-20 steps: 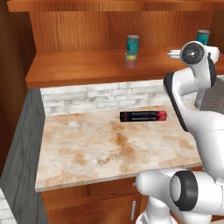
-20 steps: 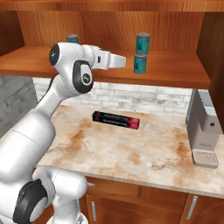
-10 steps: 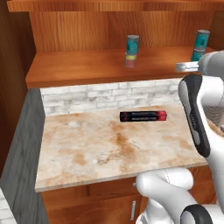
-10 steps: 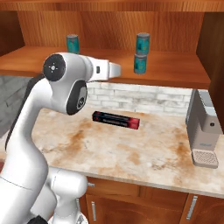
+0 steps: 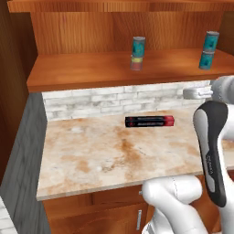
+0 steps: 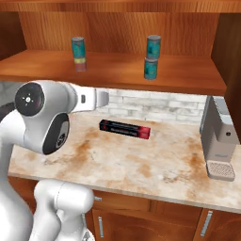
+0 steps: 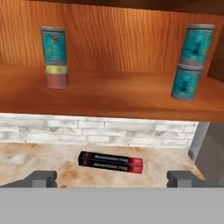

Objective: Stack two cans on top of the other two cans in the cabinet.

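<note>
Two stacks stand on the cabinet's shelf (image 7: 109, 94). On the left, a teal can (image 7: 54, 46) sits on the yellow and red can (image 7: 57, 77); the same stack shows in the left base view (image 5: 138, 53) and the right base view (image 6: 78, 52). On the right, a teal can (image 7: 197, 43) rests on another teal can (image 7: 187, 83), also seen from the right base camera (image 6: 151, 63). My gripper (image 7: 111, 178) is open with nothing between its fingers. It hangs below shelf height in front of the brick wall, clear of both stacks.
A long black-and-red box (image 7: 111, 162) lies on the marble counter (image 6: 141, 164) near the brick backsplash. A grey coffee machine (image 6: 216, 141) stands at the counter's right end. Wooden cabinet sides close in the shelf at both ends.
My hand has dropped from shelf height and pulled back from the right stack. The cans and the box have stayed where they were.
</note>
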